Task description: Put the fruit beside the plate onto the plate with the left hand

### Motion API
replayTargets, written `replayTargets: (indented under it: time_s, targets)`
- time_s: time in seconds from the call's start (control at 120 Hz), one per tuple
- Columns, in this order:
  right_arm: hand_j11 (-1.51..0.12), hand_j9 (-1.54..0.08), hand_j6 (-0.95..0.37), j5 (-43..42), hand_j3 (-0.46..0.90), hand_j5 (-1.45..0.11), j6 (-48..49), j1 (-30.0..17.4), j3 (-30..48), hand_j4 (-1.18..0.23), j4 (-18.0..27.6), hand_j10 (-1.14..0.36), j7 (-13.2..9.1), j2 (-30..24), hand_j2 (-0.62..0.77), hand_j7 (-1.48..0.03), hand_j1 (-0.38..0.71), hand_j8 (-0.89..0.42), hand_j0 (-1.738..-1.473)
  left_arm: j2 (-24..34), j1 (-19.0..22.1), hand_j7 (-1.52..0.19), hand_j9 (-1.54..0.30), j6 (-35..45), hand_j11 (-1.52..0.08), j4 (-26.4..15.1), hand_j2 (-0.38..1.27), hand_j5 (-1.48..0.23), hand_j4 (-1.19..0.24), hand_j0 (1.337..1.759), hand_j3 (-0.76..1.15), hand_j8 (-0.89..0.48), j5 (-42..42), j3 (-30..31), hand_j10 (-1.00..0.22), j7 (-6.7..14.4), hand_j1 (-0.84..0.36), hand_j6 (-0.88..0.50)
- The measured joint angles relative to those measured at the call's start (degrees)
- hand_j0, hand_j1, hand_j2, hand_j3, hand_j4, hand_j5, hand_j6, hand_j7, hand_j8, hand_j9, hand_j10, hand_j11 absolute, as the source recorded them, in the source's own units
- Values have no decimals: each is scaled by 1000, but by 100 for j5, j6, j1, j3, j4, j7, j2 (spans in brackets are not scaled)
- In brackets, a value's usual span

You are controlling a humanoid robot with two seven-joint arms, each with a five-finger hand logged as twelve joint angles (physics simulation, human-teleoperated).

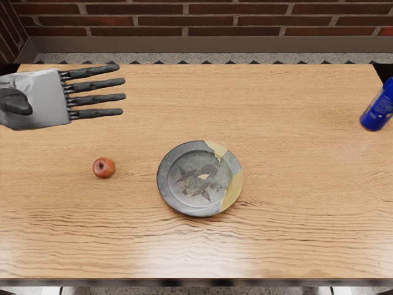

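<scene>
A small red apple [104,167] lies on the wooden table, a short way left of a round grey plate [199,178] with a dark floral pattern and a tan patch on its right rim. My left hand [92,92] comes in from the left edge and hovers above the table, behind and slightly left of the apple. Its fingers [98,98] are stretched out straight toward the right and hold nothing. The plate holds nothing. My right arm does not show.
A blue bottle [378,107] stands at the table's right edge, partly cut off by the frame. A brick wall runs along the back of the table.
</scene>
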Motion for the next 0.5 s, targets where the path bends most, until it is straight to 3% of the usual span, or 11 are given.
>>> replayTargets:
  time_s: [0.2, 0.383, 0.5]
  targets:
    - [0, 0, -1, -28, 0, 0, 2, 3, -35, 0, 0, 0, 0, 0, 0, 0, -349, 0, -1658, 22, -82, -25, -25, -2, -25, -37, 4, -25, -13, 1658, 0, -12, 178, 8, -15, 0, 325, -12]
    - [0, 0, -1, -38, 0, 0, 1, 3, -43, 0, 3, 0, 0, 0, 0, 0, -349, 0, -1658, 127, -749, -24, -24, 91, -24, -132, 3, -24, -13, 1658, 0, -13, 3120, -476, -15, 0, 326, -12]
    - [0, 0, -1, -40, 0, 0, 4, 3, -41, 0, 7, 0, 0, 0, 0, 0, -349, 0, -1658, -903, -929, -24, -24, 1062, -24, -538, 4, -24, -16, 1658, 0, -16, 5222, -413, -17, 0, 326, -15]
